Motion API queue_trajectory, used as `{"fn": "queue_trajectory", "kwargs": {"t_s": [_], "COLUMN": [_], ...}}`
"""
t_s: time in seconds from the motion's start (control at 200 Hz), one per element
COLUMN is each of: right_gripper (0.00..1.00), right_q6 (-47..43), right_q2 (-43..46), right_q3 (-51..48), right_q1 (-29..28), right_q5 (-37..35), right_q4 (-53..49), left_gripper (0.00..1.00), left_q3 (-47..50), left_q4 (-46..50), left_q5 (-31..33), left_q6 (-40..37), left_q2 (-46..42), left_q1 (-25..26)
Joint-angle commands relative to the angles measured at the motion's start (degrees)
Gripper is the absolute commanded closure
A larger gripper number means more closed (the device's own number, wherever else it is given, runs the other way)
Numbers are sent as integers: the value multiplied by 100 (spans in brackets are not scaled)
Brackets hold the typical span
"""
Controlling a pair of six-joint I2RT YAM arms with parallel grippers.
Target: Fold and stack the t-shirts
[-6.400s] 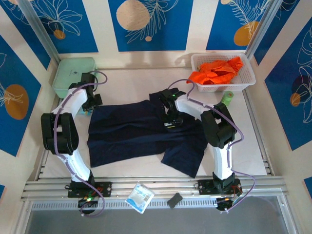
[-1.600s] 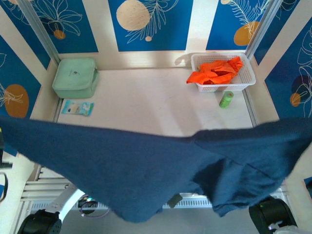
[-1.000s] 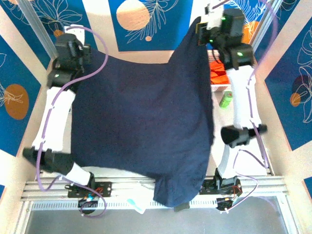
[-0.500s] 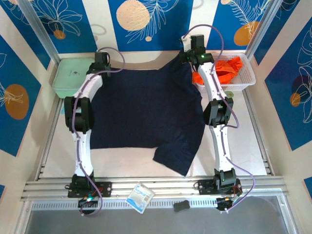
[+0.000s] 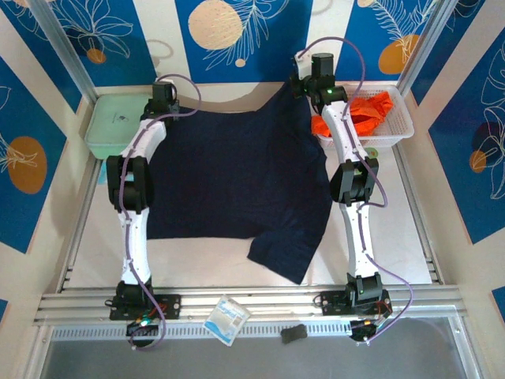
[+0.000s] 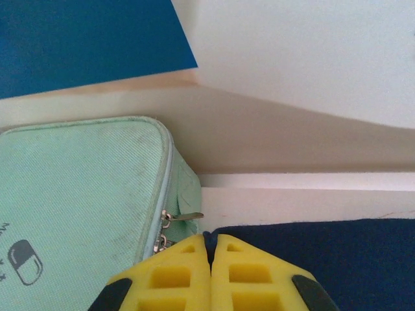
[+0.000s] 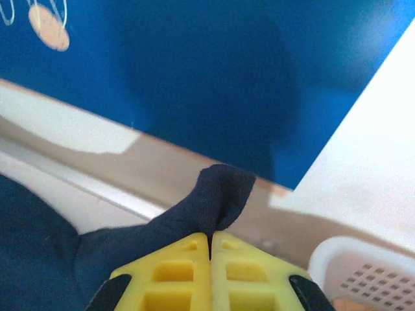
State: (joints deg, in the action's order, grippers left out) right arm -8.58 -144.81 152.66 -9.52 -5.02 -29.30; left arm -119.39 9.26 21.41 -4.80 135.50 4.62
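- Top view: we see the navy t-shirt spread mostly flat on the bench, with its far edge near the back wall. One sleeve trails toward the near right.
- Both arms reach out to the far edge of the shirt. The left end effector sits at the far-left corner and the right end effector at the far-right corner.
- The orange t-shirt lies crumpled in the white basket at the far right, just beside the right arm's wrist. The top view gives us this layout, but the fingers are too small there for us to read the pinch.
- Left wrist view: the yellow fingers are pressed together, with a thin dark sliver of navy cloth at their tips. The shirt's edge runs off flat to the right.
- The same view shows the pale green case right beside the tips, and its zip pull, which we cannot resolve from above.
- Right wrist view: the fingers are closed on the shirt, and a small peak of navy cloth stands up from between them. This corner is lifted off the bench, in front of the blue wall panel.
- The basket's corner shows at the lower right of this view.
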Motion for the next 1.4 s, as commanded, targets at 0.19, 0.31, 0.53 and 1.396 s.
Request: {"fn": "queue_trajectory", "kwargs": {"t_s": [0.19,0.31,0.53,1.396], "right_gripper": [100,100,100,100], "right_q6": [222,316,538,1677], "right_q2": [1818,2521,3470,5164], "right_q3": [-2458,-3605,-5030,-8439], "right_q1": [-14,1,58,-188], "right_q5": [681,771,920,766], "right_q4": [391,873,1321,1488], "left_gripper": [100,100,100,100], "left_q3": [858,1213,1777,3475], "left_q4": [-561,-742,-954,-28], "left_q5": [-199,-207,-302,-701], "left_q6": [-190,-197,-160,106], "left_q2": [-749,-965,-1282,-2203], "left_q1": [-194,-289,-418,-384]}}
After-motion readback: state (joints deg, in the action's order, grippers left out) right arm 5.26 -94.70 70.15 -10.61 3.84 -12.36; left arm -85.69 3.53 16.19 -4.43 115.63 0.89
